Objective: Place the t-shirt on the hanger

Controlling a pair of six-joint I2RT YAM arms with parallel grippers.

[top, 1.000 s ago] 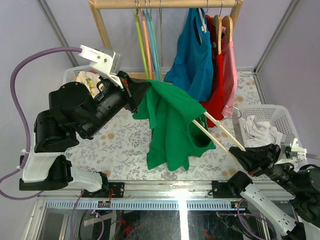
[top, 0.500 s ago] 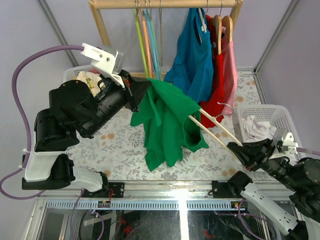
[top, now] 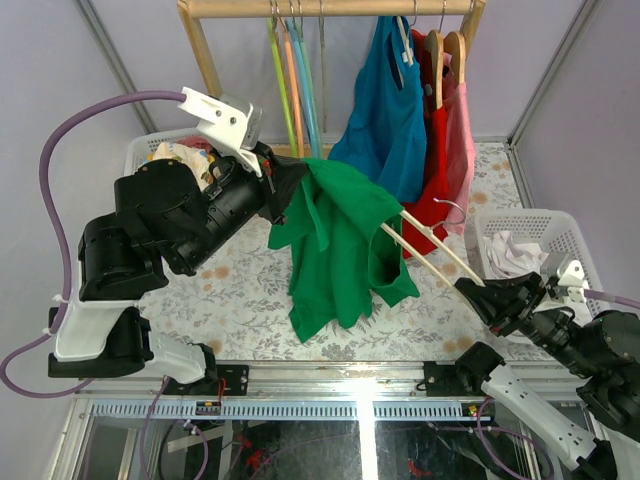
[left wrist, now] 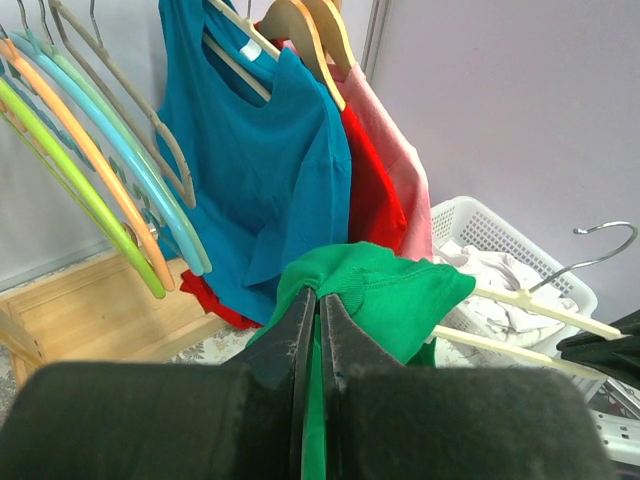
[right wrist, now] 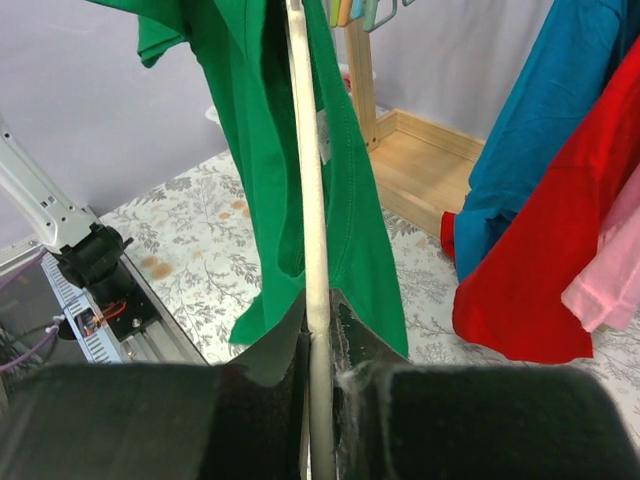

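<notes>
Hanging t-shirt (top: 335,250): plain bright green soft fabric, lifted off the desk in loose vertical folds; one bunched edge is pinched at the top left, and the body droops toward the near edge.
Hanger (right wrist: 312,200): slim, pale wood-coloured, with thin straight arms slanting up from the lower right; their far ends reach into the green fabric, and the silver wire hook (left wrist: 612,224) curls free in the air.
Left pincer (left wrist: 318,295): narrow, clamped on the bunched green cloth, with dark fingers pressed against it.
Right pincer (right wrist: 320,310): narrow, gripping one pale hanger arm, which runs straight up between its black fingers.
Desk (top: 230,290): covered by a pale cloth with a grey and tan flower pattern.
Baskets: white plastic lattice, one at the right (top: 560,225) with crumpled white cloth, one at the far left (top: 140,150) behind the left arm.
Rack (top: 330,8): light wooden rail at the back, carrying thin green, orange and blue hangers (top: 295,90), a blue garment (top: 385,120), a red one (top: 435,180) and a pink one (top: 465,150).
Room: smooth lilac walls with grey metal struts.
</notes>
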